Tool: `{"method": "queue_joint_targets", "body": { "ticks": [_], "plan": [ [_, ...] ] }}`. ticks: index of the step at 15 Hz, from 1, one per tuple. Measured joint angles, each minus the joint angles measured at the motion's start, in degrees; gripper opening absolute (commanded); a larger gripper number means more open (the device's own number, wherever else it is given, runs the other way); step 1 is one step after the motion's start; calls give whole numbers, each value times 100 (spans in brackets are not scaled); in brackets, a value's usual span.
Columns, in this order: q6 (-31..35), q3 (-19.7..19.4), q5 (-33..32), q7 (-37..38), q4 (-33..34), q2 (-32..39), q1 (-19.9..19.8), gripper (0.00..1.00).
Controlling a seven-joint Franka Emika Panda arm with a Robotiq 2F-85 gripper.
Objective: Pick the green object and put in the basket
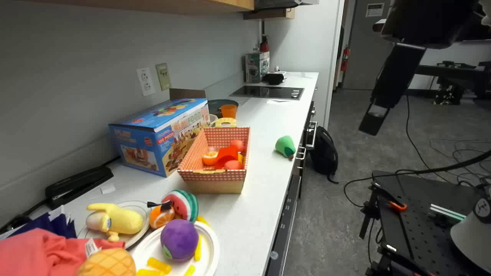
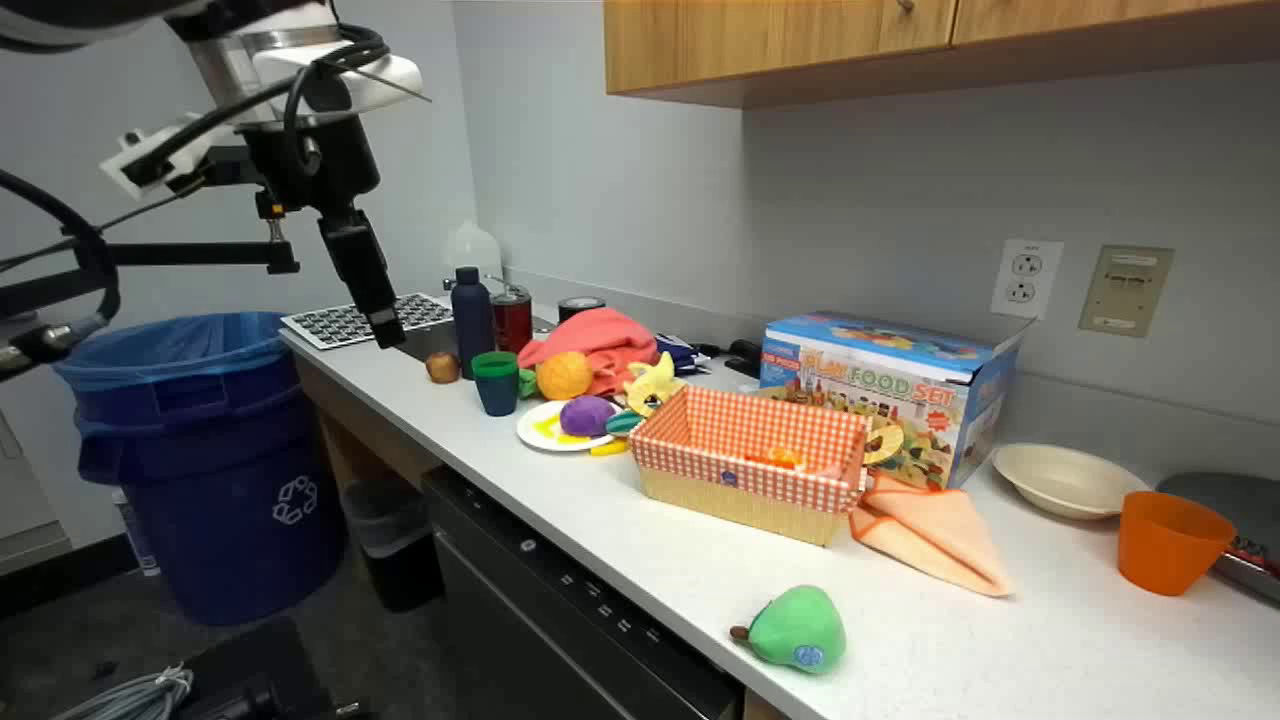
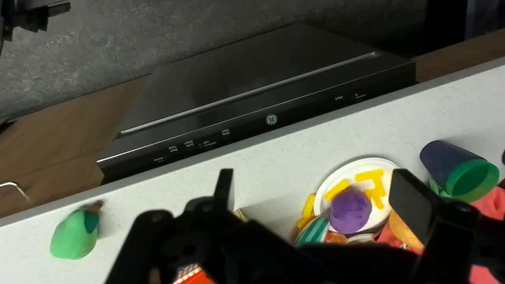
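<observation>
The green object is a pear-like plush with a brown stem, lying on the white counter near its front edge. It shows in both exterior views and at the lower left of the wrist view. The tan basket with a red checked lining stands farther in on the counter, also in an exterior view, and holds several red and orange toys. In the wrist view my gripper mostly hides the basket. My gripper is open and empty. It is raised above and in front of the counter, apart from both.
A blue cardboard box stands behind the basket. A white plate with a purple toy and yellow sticks lies beside the basket. A navy cup, an orange cup and a cloth are on the counter. A cabinet overhangs.
</observation>
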Motion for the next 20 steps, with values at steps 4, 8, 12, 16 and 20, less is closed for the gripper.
{"method": "queue_joint_targets", "body": {
  "ticks": [4,8,12,16,20],
  "plan": [
    [0,0,0,0,0,12,0,100],
    [0,0,0,0,0,12,0,100],
    [0,0,0,0,0,15,0,100],
    [-2,-1,-44,31,47,135,-97,100],
    [54,-184,-644,-54,95,572,-648,100]
  ]
}}
